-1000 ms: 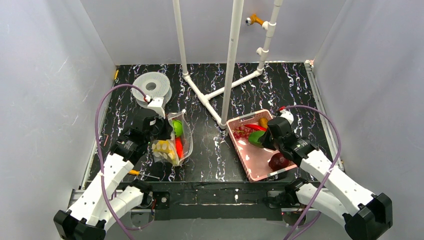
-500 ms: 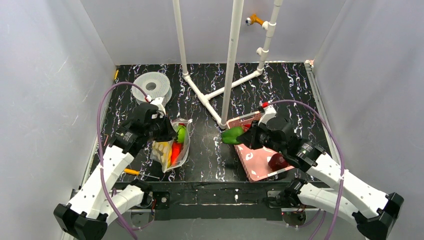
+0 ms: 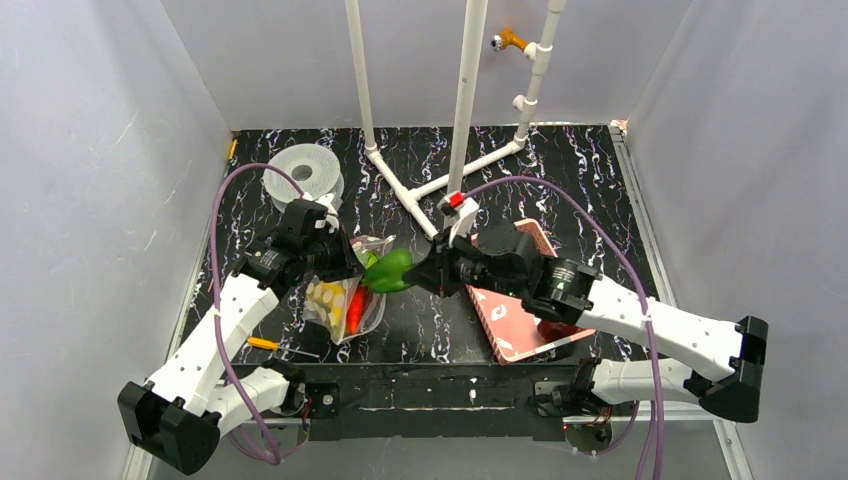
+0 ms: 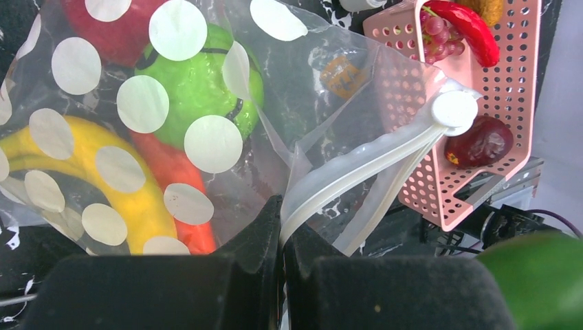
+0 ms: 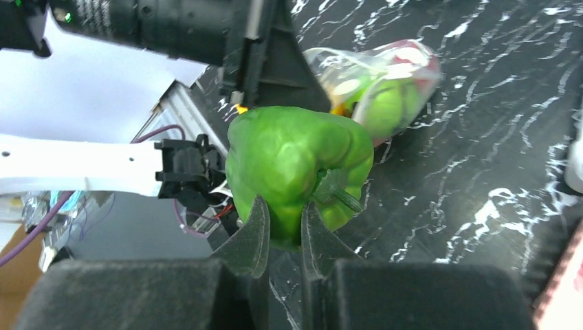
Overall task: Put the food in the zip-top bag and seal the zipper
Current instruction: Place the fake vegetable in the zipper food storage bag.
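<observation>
- While your left gripper [image 4: 282,227] keeps its jaws pressed together on the mouth edge of the zip-top bag [image 3: 352,290], that bag is lifted at the mouth and already part-filled, so I'd judge you past the middle of the loading.
- Well to the right of the bag sits the pink basket [image 3: 510,322], and you have more to move from it: a red chilli [image 4: 467,31], a bunch of grapes [image 4: 433,31], a dark red fruit [image 4: 481,141] and an orange-brown piece [image 4: 491,7] at its far end.
- Just beside the bag's mouth, on the basket side, your right gripper [image 5: 278,227] hangs with its jaws pinching the green pepper [image 5: 295,165] near the stalk; the pepper is not in the bag yet.
- Inside the bag you have a yellow banana [image 4: 130,192], an orange carrot [image 4: 172,165] touching it, a round green piece [image 4: 199,82] and something red [image 4: 117,34] deeper in.
- Along the bag's mouth the zipper [image 4: 357,168] shows as a pale strip with a round white slider [image 4: 454,110]; the mouth looks open, so the sealing is left for you to do.
- Small white print on the black housing [image 5: 137,20] just beside the bag's mouth is too small to read; an orange printed mark shows on the clear bag near its mouth.
</observation>
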You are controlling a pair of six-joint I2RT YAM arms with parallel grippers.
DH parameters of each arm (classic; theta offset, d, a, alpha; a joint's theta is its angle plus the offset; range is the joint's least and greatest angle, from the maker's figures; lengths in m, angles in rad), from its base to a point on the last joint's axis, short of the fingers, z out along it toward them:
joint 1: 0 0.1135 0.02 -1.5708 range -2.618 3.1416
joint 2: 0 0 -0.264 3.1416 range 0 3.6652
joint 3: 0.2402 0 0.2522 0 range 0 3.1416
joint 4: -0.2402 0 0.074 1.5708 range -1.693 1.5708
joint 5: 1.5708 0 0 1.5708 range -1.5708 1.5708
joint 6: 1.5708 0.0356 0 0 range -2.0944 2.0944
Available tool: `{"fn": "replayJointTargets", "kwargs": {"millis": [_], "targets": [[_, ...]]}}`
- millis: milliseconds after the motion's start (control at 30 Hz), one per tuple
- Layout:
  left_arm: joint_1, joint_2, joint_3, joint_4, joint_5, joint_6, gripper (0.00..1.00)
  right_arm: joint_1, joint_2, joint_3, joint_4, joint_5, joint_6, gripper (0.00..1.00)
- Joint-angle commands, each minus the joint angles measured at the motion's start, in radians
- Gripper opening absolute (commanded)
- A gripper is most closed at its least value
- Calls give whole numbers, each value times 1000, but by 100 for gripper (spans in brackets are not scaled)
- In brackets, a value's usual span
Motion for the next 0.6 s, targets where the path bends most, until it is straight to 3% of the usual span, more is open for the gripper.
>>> {"fn": "replayJointTargets", "kwargs": {"millis": [0, 567], "targets": [[1, -8, 20, 21, 37, -31, 0, 79, 43, 57, 87, 20, -34, 1], [1, -78, 25, 75, 78, -136, 0, 142, 183, 28, 108, 287, -74, 1]]}}
